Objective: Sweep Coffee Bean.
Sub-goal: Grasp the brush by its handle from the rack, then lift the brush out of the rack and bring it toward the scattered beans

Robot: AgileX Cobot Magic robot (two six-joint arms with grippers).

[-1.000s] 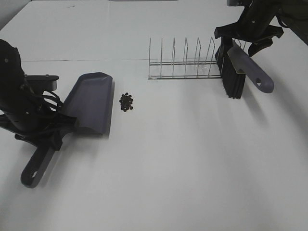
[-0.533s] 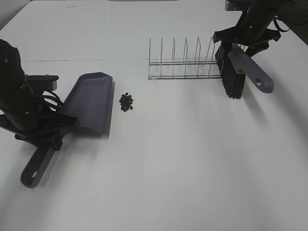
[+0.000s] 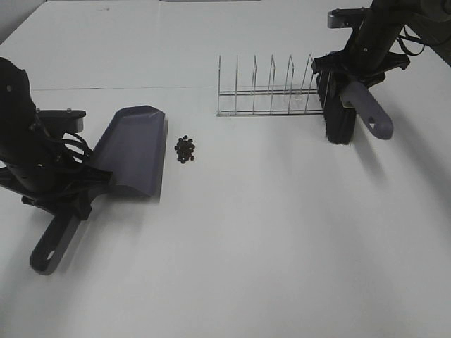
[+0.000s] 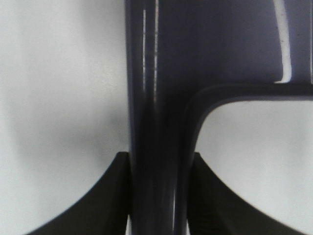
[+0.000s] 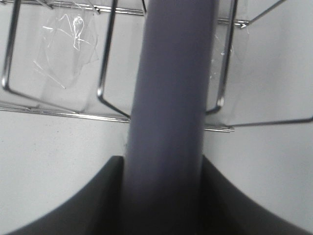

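Observation:
The coffee bean pile [image 3: 186, 148] is a small dark cluster on the white table, just right of the grey-purple dustpan [image 3: 134, 151]. My left gripper [image 3: 70, 196] is shut on the dustpan's handle [image 4: 156, 122], with a black finger [image 4: 110, 200] pressed on each side. The mouth of the pan faces the beans. At the far right, the brush [image 3: 339, 116] stands bristles-down against the end of the wire rack [image 3: 271, 95]. My right gripper [image 3: 357, 74] is shut on the brush handle [image 5: 168, 122], both fingers [image 5: 95, 205] touching its sides.
The wire rack's upright dividers [image 5: 107, 63] sit directly behind the brush handle. A piece of clear tape [image 5: 68, 34] lies inside the rack. The dustpan's handle end [image 3: 49, 253] points toward the table's near left. A table seam [image 3: 106, 89] runs behind the dustpan.
My right gripper has closed its jaws onto the brush handle, and the handle has swung slightly leftward and more upright. The left arm, dustpan and beans have stayed put.

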